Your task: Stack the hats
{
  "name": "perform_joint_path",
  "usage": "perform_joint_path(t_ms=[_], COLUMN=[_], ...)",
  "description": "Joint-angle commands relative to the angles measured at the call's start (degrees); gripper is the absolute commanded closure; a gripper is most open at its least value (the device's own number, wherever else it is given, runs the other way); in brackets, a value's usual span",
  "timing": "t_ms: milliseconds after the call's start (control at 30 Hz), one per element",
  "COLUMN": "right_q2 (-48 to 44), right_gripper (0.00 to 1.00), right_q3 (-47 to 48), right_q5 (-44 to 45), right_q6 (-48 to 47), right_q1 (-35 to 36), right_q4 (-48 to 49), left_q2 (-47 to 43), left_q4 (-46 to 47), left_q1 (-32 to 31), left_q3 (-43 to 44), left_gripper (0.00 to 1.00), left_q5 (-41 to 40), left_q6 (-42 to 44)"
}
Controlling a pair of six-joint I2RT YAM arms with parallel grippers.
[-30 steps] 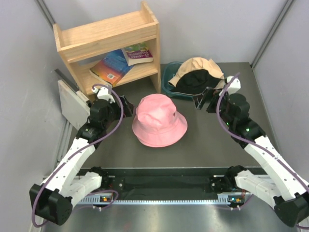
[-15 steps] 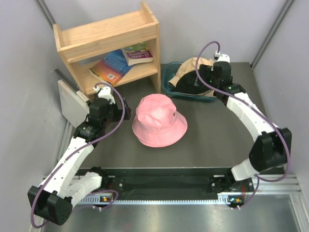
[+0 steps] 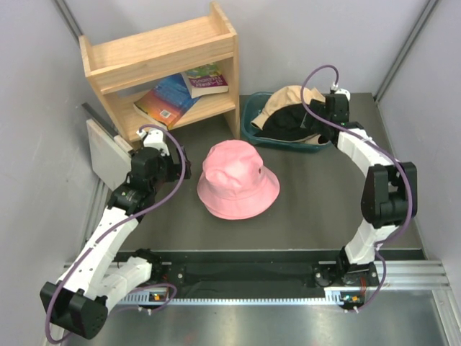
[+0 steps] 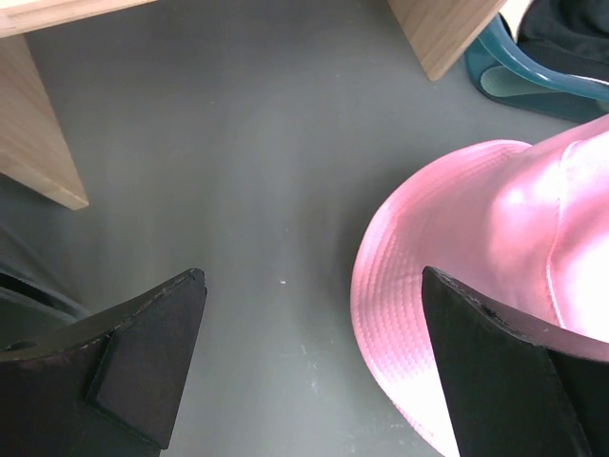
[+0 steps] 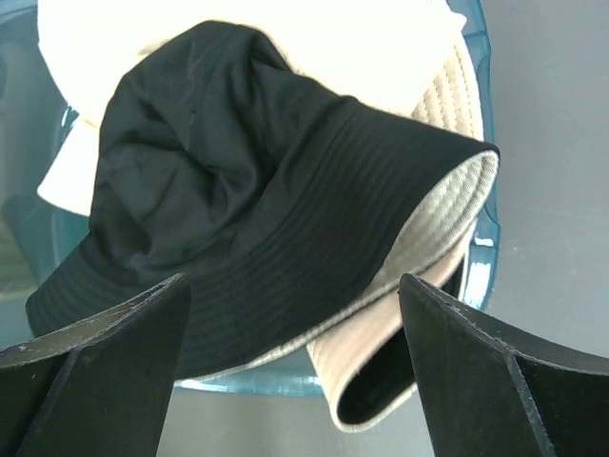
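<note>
A pink hat (image 3: 238, 180) stands domed at the table's middle; it also shows in the left wrist view (image 4: 495, 248). A black hat (image 3: 288, 122) lies on a tan hat (image 3: 292, 97) in the teal tub (image 3: 252, 115) at the back right. My left gripper (image 3: 180, 160) is open and empty, high beside the pink hat's left brim (image 4: 314, 371). My right gripper (image 3: 315, 126) is open and empty, just above the tub's right side. In the right wrist view it (image 5: 295, 371) frames the black hat (image 5: 238, 219) and the folded tan brim (image 5: 419, 314).
A wooden shelf (image 3: 162, 65) with two books (image 3: 169, 97) stands at the back left; its legs (image 4: 38, 133) show close to my left gripper. A grey board (image 3: 104, 155) leans by the left wall. Grey walls close in both sides.
My right arm has swung back and to the right, from in front of the tub to over the tub's right side. The left gripper has barely moved. The hats lie as before.
</note>
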Motion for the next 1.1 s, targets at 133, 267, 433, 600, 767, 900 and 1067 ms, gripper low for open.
perform_joint_path(t_ms=[133, 267, 433, 600, 767, 900, 1067], right_q2=[5.6, 6.8, 8.9, 10.1, 3.0, -6.0, -14.0], right_gripper=[0.13, 0.15, 0.23, 0.84, 1.0, 1.0, 1.0], right_q3=[5.6, 5.5, 6.2, 7.7, 3.8, 3.1, 5.2], right_q5=[0.2, -0.9, -3.0, -11.1, -18.0, -20.2, -19.6], right_q6=[1.6, 1.6, 1.3, 2.9, 7.9, 9.2, 7.8], right_q1=[-2.4, -2.8, -3.1, -3.1, -2.8, 0.0, 5.2], right_q4=[6.8, 11.1, 16.2, 18.4, 24.8, 26.1, 22.8], left_q2=[-1.3, -1.4, -1.2, -0.9, -1.6, -2.0, 2.2], left_q4=[0.0, -0.2, -0.4, -0.3, 2.2, 8.4, 15.9], left_q1=[0.5, 0.7, 1.2, 1.3, 1.3, 1.3, -0.1], left_q3=[1.5, 1.5, 1.4, 1.3, 1.2, 0.8, 5.9], left_gripper=[0.01, 0.01, 0.01, 0.01, 0.01, 0.04, 0.09], left_q5=[-2.5, -3.1, -3.2, -3.7, -0.5, 8.4, 15.6], left_q6=[1.1, 1.4, 1.5, 1.5, 2.0, 2.5, 0.5])
